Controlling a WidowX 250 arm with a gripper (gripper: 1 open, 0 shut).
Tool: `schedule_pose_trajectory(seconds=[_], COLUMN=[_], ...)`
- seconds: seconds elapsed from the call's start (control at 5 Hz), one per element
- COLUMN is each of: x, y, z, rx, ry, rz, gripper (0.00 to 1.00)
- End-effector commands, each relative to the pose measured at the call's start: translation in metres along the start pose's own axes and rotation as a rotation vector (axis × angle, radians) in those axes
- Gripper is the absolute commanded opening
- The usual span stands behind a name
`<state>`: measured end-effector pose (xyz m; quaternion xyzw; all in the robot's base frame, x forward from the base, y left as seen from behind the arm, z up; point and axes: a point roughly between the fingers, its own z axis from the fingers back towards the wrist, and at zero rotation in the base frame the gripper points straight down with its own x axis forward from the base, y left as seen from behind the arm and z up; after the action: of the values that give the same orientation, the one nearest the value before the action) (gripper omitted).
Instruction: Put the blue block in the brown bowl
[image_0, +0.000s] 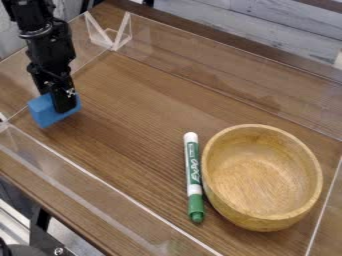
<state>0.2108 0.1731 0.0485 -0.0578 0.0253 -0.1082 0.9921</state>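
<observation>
The blue block (51, 113) is at the left side of the wooden table, held at its top by my black gripper (59, 98), which points straight down and is shut on it. I cannot tell whether the block's underside still touches the table. The brown bowl (267, 175) sits empty at the right front, far from the gripper.
A green-and-white marker (193, 176) lies just left of the bowl. Clear acrylic walls (114, 35) ring the table surface, with a low clear edge along the front left.
</observation>
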Motion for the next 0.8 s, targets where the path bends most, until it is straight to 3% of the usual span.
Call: schedule_pose_trajectory(seconds=[0.0,0.6], x=[0.008,0.013], y=[0.001,-0.028], z=[0.029,0.047], rx=[0.067,0.048], ry=[-0.059,-0.085], rz=[-0.008,-0.018], gripper=[0.0,0.0])
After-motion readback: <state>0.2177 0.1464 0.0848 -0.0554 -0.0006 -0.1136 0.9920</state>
